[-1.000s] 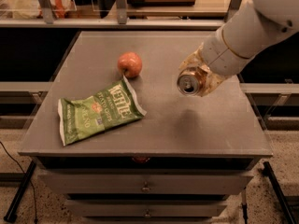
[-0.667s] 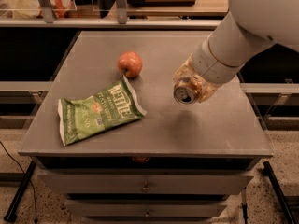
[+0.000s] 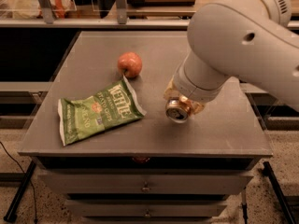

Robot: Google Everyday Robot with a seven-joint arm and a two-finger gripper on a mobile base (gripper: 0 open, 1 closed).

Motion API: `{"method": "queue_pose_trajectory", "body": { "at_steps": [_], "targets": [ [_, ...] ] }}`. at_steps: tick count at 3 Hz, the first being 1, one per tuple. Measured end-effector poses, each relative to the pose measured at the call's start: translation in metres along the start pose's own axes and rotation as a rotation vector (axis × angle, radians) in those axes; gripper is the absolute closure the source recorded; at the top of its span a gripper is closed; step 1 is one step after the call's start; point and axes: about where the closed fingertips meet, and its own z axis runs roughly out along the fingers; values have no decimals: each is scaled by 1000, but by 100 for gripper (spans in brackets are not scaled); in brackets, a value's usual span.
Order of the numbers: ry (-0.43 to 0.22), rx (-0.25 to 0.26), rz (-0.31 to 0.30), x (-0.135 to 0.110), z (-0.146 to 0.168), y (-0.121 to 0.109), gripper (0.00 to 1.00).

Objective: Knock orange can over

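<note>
- The white arm (image 3: 233,45) reaches in from the upper right and hides most of its wrist, so the contact should be judged from the can rather than from the tool.
- The grey table (image 3: 219,134) runs bare under and in front of the gripper. A can tipped there would likely have room to roll, so a short, low nudge seems wiser than a sweep.
- The green chip bag (image 3: 98,113) lies flat, well off to the picture-left of the gripper. Its white lettering reads "KETTLE"; the smaller print is too small to read.
- The gripper (image 3: 180,101) sits at the end of the arm, low over the table and right against the can. It is clamped on the can.
- The apple (image 3: 129,64) rests behind and to the picture-left of the gripper, apart from it. Any push is best aimed away from it.
- The orange can (image 3: 177,111) is at the gripper's tip, tilted with its silver top and tab facing the camera. It is still held in the gripper, so the knock is not yet done. No script on its side shows.
</note>
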Motion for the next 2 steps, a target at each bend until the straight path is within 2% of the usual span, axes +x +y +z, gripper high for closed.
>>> {"method": "queue_pose_trajectory", "body": {
  "at_steps": [1,2],
  "targets": [
    [25,-45,-34,-7,9,1,82],
    [35,-79,-46,-8,15,1,59]
  ]
}}
